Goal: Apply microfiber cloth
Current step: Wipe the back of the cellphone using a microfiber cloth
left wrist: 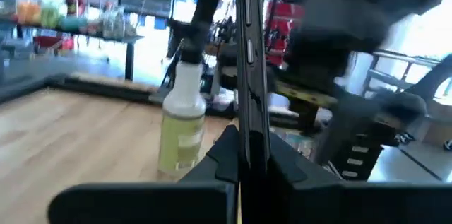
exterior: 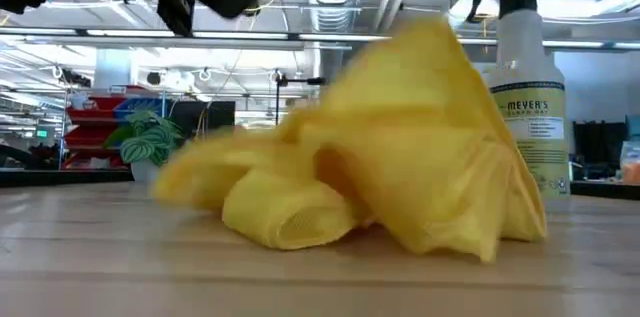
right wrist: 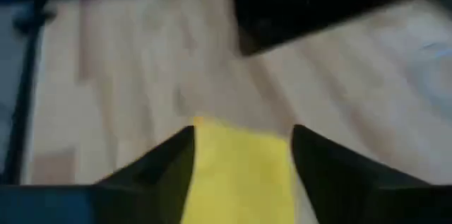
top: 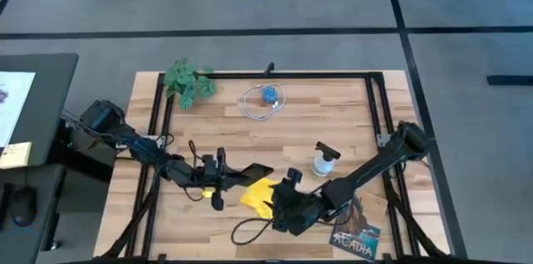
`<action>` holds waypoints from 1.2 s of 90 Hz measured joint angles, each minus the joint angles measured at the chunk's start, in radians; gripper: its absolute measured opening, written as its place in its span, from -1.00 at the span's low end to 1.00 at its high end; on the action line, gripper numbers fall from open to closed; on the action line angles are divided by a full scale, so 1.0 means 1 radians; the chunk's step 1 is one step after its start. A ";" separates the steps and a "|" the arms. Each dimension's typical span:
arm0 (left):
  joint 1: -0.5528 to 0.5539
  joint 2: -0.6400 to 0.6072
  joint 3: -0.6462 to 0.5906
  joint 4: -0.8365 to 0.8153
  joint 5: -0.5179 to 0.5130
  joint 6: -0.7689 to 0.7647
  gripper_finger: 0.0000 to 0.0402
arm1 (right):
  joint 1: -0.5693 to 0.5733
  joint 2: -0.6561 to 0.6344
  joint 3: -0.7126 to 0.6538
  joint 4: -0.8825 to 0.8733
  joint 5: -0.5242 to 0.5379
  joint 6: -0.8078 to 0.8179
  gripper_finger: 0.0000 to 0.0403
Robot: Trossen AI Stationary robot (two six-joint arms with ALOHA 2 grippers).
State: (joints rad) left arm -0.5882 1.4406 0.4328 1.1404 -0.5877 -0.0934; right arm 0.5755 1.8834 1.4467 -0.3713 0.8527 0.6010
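Pale wooden table (top: 333, 122) fills the middle of the high view, ringed by a black frame, with grey floor beyond. Low and centre in that view lies the microfiber cloth (top: 260, 193), a bright yellow crumpled heap; in the low view the same cloth (exterior: 380, 147) bulks across the centre, folded and bunched on the wood. The right gripper (top: 279, 207) sits at the cloth's right edge, and its wrist view shows the cloth (right wrist: 240, 174) between its two dark fingers (right wrist: 166, 164), which stand apart with yellow fabric filling the gap; whether they press it I cannot tell. The left gripper (top: 229, 176) comes in from the left, just beside the cloth's upper left corner, its jaws closed on a black smartphone (top: 256, 171) held edge-on, seen in its wrist view as a thin upright slab (left wrist: 248, 61).

Right of the cloth stands a spray bottle (top: 324, 161), at the right of the low view (exterior: 525, 87). A dark illustrated booklet (top: 356, 241) lies at lower right of the high view, partly under the right arm. A green plant (top: 188, 82) sits at the table's upper left, and a coiled white cable with a blue item (top: 265, 100) at upper centre. A black cable (top: 246, 231) loops below the cloth.
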 joint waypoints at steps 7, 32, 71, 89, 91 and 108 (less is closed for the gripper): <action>-0.028 0.000 0.000 0.038 0.003 0.051 -0.98 | 0.015 -0.006 -0.064 0.134 0.142 0.003 0.32; -0.076 0.000 0.000 0.088 0.002 0.112 -0.98 | 0.020 0.028 -0.243 1.069 0.112 -0.461 0.18; -0.083 0.000 0.001 0.081 0.006 0.096 -0.97 | -0.049 0.035 -0.241 1.279 -0.118 -0.655 -0.52; -0.083 0.001 0.001 0.004 0.009 0.089 -0.88 | -0.048 0.024 -0.241 1.201 -0.125 -0.622 -0.92; -0.083 0.001 0.002 -0.009 0.008 0.089 -0.87 | -0.048 0.017 -0.241 1.170 -0.126 -0.603 -0.93; -0.082 0.001 0.002 -0.090 -0.005 0.089 -0.71 | -0.059 -0.077 -0.240 0.858 -0.154 -0.419 -0.93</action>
State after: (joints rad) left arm -0.6703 1.4417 0.4344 1.0500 -0.5923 -0.0044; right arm 0.5162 1.8065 1.2068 0.4865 0.6985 0.1817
